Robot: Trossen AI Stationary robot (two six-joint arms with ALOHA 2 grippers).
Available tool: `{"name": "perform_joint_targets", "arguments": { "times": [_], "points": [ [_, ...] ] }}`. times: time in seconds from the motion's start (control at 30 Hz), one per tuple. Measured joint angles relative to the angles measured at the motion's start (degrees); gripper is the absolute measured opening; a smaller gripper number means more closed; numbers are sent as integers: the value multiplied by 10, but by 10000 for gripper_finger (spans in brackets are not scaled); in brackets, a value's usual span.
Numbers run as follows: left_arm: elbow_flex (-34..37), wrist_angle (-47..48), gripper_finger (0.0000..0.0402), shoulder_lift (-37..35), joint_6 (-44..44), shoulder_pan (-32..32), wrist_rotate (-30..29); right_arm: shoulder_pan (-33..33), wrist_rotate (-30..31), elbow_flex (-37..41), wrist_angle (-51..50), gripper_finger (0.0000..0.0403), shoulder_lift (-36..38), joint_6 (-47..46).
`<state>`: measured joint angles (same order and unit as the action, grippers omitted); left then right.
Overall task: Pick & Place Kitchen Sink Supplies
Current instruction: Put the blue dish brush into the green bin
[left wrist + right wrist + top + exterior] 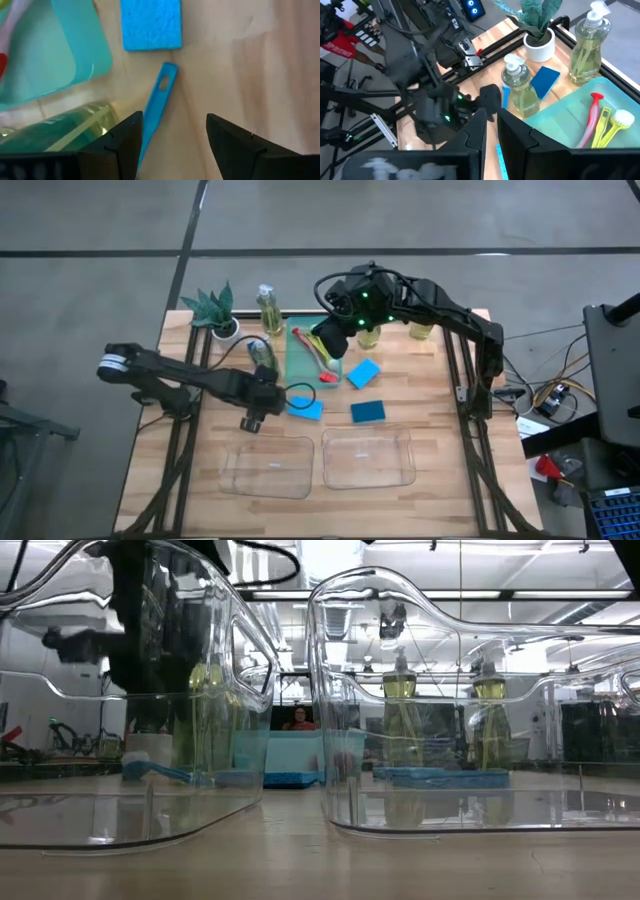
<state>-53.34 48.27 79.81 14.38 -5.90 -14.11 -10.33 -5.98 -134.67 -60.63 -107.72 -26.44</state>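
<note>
The left end effector [172, 145] hangs low over the bench [260, 65] with its fingers [122, 142] spread well apart and nothing gripped between them. The blue brush [157, 97] lies flat on the wood, its handle running in under the one finger and its holed end pointing away toward a blue sponge [151, 24] just beyond. A clear bottle [60, 132] of yellow-green liquid stands just beside that same finger, with the corner of the green tray [55, 55] beyond it.

The right end effector [328, 338] hovers above the green tray, its fingers [517, 137] drawn almost together and empty. Below it in the tray lie the red brush [590, 117] and the yellow-handled brush [610, 125], side by side.
</note>
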Motion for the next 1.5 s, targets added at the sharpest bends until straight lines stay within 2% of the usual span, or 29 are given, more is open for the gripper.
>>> {"name": "perform_joint_targets", "arguments": {
  "times": [0.37, 0.7, 0.93, 1.17, 1.33, 1.5],
  "points": [
    [0, -22, 213, 52, 99, 28, 1, 6, 1, 0, 0, 44, 0, 1],
    [0, -32, 213, 85, 138, 34, 30, 8, 1, 0, -1, 44, 0, 1],
    [1, -35, 213, 106, 174, 64, 32, 8, 1, 0, 0, 44, 0, 1],
    [1, -38, 212, 118, 186, 86, 65, 8, 0, 0, 0, 43, 0, 1],
    [1, -43, 195, 132, 199, 87, 71, 8, 0, 0, 0, 44, 0, 1],
    [1, -48, 160, 148, 200, 87, 68, 8, 0, 0, 0, 44, 0, 1]
  ]
}}
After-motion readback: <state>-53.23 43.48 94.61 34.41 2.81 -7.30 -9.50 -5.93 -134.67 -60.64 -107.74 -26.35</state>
